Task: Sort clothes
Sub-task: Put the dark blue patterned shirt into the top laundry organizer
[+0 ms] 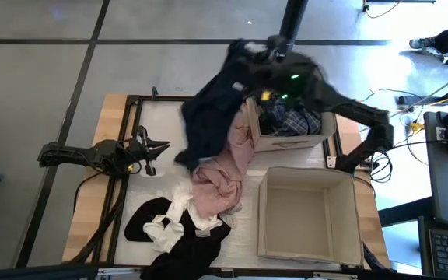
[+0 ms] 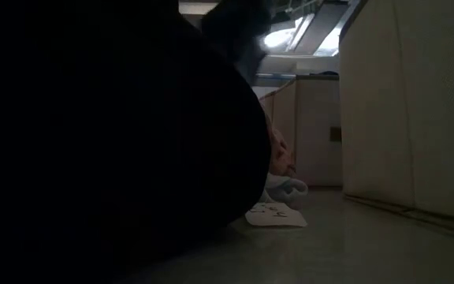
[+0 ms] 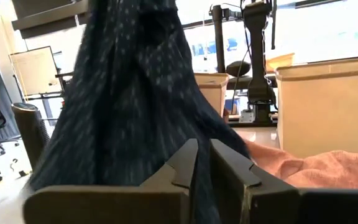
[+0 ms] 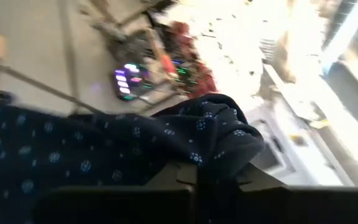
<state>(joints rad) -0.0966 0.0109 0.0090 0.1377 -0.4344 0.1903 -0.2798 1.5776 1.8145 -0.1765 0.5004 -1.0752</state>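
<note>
My right gripper (image 1: 249,53) is raised above the table's far edge and is shut on the dark navy dotted piece (image 1: 208,117), which hangs down over the table's middle. It also covers the middle of the left wrist view (image 3: 129,93). A pale pink garment (image 1: 224,171) lies heaped under it. Small white pieces (image 1: 179,211) and black ones (image 1: 185,241) lie near the front edge. The blue-white plaid shirt (image 1: 290,120) lies in the far box. My left gripper (image 1: 162,148) waits at the table's left, fingers close together and empty. My right gripper holds a bunched fold of the navy piece (image 4: 219,134) at its upper end, several layers gathered between the fingers (image 4: 185,177). The piece hangs slack below the gripper. Its lower end (image 1: 193,155) reaches down to the pink garment.
Two tan boxes stand on the table's right: the far one (image 1: 317,138) with the plaid shirt, the near one (image 1: 348,225) showing a bare inside. Dark cloth (image 2: 93,158) blocks most of the low view. A white piece (image 2: 278,213) lies beside it.
</note>
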